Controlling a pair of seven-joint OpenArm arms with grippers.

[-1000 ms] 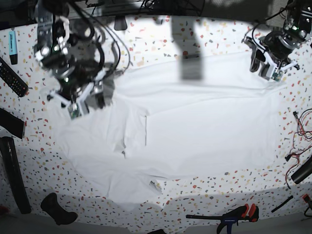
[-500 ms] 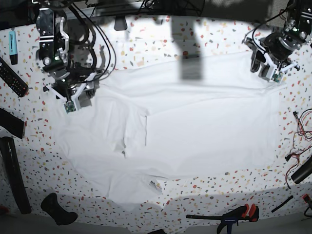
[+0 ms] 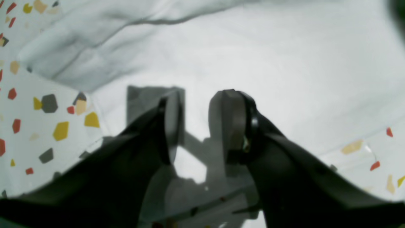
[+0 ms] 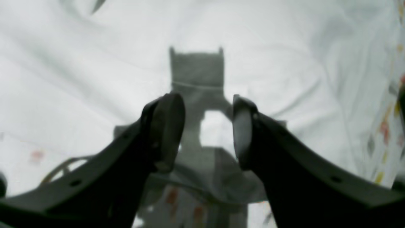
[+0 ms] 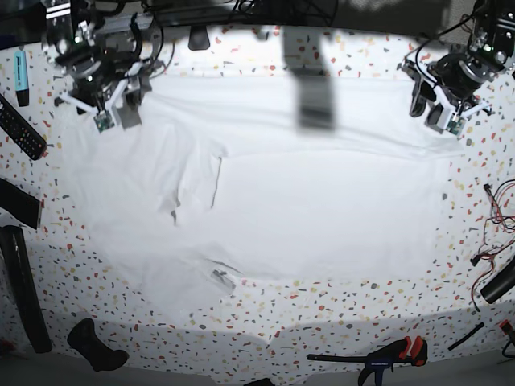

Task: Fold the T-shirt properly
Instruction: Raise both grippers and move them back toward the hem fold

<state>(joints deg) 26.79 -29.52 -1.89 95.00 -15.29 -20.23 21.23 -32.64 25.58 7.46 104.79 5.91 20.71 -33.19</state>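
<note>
While the speckled desk (image 5: 265, 60) carries it, the white T-shirt (image 5: 322, 193) lies spread flat over most of the surface, with wrinkles toward its left part in the base view. Both grippers hang above its far corners: the right gripper (image 4: 207, 126) and the left gripper (image 3: 202, 126) each have jaws apart, holding nothing.
</note>
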